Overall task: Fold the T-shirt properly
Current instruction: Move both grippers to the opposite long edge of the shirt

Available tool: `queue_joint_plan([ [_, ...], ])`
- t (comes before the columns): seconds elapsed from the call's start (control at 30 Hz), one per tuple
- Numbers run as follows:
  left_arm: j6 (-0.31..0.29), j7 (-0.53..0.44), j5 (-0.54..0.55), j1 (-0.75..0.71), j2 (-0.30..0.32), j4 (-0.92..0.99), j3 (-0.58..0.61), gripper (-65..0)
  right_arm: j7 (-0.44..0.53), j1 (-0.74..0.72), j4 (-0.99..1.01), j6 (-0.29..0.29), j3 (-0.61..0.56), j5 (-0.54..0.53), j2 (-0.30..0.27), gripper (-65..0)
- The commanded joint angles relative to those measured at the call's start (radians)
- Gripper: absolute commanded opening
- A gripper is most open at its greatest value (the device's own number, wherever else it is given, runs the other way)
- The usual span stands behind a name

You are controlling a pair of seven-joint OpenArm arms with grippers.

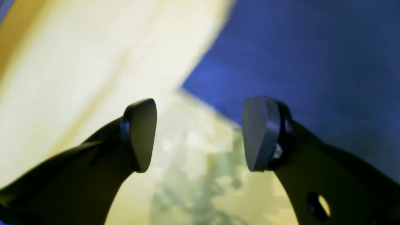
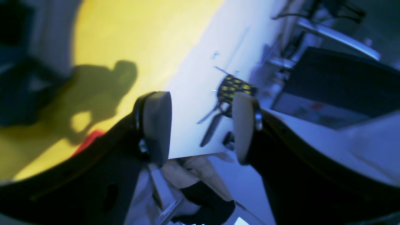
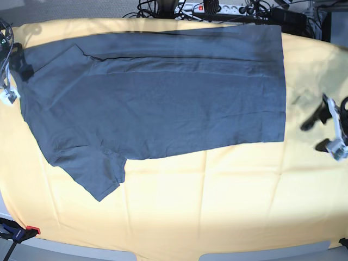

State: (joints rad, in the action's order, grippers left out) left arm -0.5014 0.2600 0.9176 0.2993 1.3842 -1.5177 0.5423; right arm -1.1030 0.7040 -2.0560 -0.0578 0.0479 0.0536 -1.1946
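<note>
The dark blue-grey T-shirt (image 3: 163,92) lies flat and sideways on the yellow cloth (image 3: 217,201). Its hem is at the right, one sleeve (image 3: 95,171) points toward the front left, and its far edge is folded over. My left gripper (image 3: 317,134) hovers open and empty just right of the hem. In the left wrist view it (image 1: 201,134) is open, with the shirt (image 1: 312,62) at upper right. My right gripper (image 3: 16,62) is up in the air, left of the shirt. In the right wrist view it (image 2: 200,125) is open and holds nothing.
A power strip and cables (image 3: 217,8) lie behind the table's far edge. A black clamp with a red tip (image 3: 22,232) grips the front left corner. The right wrist view shows a striped tool (image 2: 234,87) on a white surface beyond the cloth.
</note>
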Motion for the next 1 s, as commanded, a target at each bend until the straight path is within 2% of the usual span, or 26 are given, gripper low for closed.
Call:
queue_joint_plan([
  [0.0, -0.003, -0.014, 0.044, 0.017, 0.006, 0.056, -0.013, -22.1, -0.005, -0.006, -0.010, -0.025, 0.014, 0.056, -0.022, -31.2],
  [0.07, -0.024, 0.007, 0.116, 0.018, -0.051, 0.180, -0.013, -22.1, -0.002, -0.008, -0.010, -0.058, 0.014, 0.125, -0.022, -31.2],
  [0.1, -0.060, 0.024, 0.158, 0.020, -0.079, 0.239, -0.013, -22.1, 0.003, -0.017, -0.010, -0.068, 0.014, 0.149, -0.022, -31.2],
  [0.17, -0.140, 0.054, 0.239, 0.020, -0.138, 0.346, -0.013, -22.1, 0.004, -0.052, -0.010, -0.077, 0.014, 0.165, -0.022, -31.2],
  [0.27, -0.196, 0.093, 0.305, 0.020, -0.222, 0.472, -0.013, -22.1, 0.034, -0.120, -0.010, -0.079, 0.014, 0.164, -0.022, -31.2],
  [0.4, -0.197, 0.112, 0.325, 0.020, -0.308, 0.566, -0.013, -22.1, 0.071, -0.201, -0.010, -0.081, 0.014, 0.152, -0.022, -31.2],
  [0.57, -0.197, 0.145, 0.314, 0.026, -0.394, 0.576, -0.013, -22.1, 0.083, -0.277, -0.010, -0.064, 0.014, 0.072, -0.022, -31.2],
  [0.7, -0.197, 0.192, 0.315, 0.026, -0.458, 0.576, -0.013, -22.1, 0.091, -0.286, -0.010, -0.066, 0.014, 0.065, -0.022, -31.2],
  [0.97, -0.197, 0.260, 0.322, 0.028, -0.533, 0.566, -0.013, -22.1, 0.101, -0.286, -0.009, -0.074, 0.014, 0.003, -0.019, -31.2],
])
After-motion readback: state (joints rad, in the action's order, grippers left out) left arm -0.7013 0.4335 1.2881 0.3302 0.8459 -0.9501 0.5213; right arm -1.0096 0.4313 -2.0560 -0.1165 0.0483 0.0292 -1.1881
